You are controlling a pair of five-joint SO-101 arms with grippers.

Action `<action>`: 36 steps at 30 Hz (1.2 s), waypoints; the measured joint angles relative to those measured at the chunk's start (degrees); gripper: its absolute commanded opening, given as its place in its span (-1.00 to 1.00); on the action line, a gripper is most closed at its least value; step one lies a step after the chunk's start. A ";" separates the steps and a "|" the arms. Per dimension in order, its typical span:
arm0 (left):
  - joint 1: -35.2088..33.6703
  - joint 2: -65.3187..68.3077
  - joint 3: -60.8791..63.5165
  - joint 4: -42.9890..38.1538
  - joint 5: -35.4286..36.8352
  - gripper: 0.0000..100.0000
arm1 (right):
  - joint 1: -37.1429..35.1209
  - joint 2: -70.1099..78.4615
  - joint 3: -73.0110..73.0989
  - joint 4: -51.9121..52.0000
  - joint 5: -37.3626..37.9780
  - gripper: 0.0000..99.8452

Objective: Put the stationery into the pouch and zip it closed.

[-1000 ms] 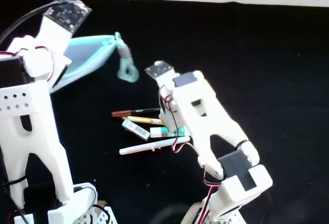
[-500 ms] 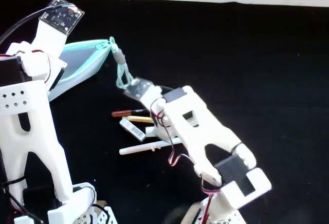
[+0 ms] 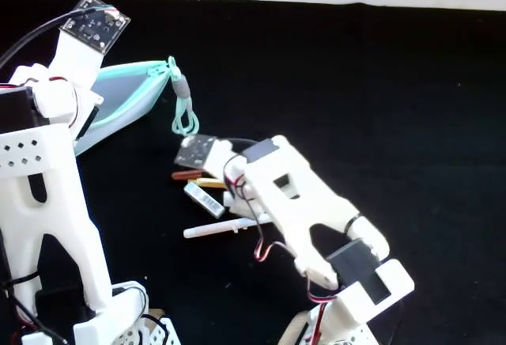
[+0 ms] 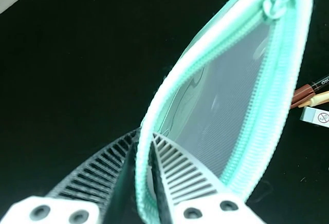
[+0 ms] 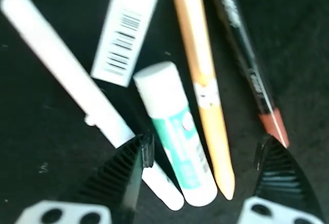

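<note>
Jaws on right shifted over stationery (image 3: pixel 207 198), spread around glue stick (image 5: pixel 177 147)

Open pouch (image 4: pixel 231 100) mouth (wide gap), stationery (image 5: pixel 177 131) packed tight beneath right gripper (image 5: pixel 205 148)

Bright even light, faint shadows, slight glare

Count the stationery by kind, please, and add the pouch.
3 pens: white pen, orange pen, black pen with brown cap
1 glue stick
1 barcoded white block
1 pouch
Total: 6
</note>
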State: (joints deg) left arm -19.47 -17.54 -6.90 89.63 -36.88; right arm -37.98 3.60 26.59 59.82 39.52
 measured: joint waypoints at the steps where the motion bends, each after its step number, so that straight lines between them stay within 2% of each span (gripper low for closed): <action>1: 0.00 0.00 0.00 0.00 0.00 -0.99 | -0.88 0.00 0.00 0.00 0.00 -0.37; 6: 0.00 0.00 0.00 0.00 1.32 -0.99 | -3.43 2.02 0.00 -1.85 0.00 -0.42; 13: 0.00 0.00 0.00 0.00 1.58 -0.99 | -3.43 10.37 -2.99 -4.75 -0.09 -0.98; 23: -0.18 0.00 0.00 0.00 1.58 -0.99 | 1.41 8.88 -9.76 -3.69 -12.92 -0.98; 30: -2.02 0.00 0.00 0.00 1.76 -0.99 | 6.68 -8.09 -10.37 -2.73 -24.79 -0.98; 36: -1.58 0.00 0.00 2.11 4.40 -0.99 | 6.95 -18.64 -15.65 -2.73 -35.96 -0.98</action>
State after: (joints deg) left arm -21.05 -17.54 -6.90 91.74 -32.48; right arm -31.03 -15.03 10.95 57.10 3.56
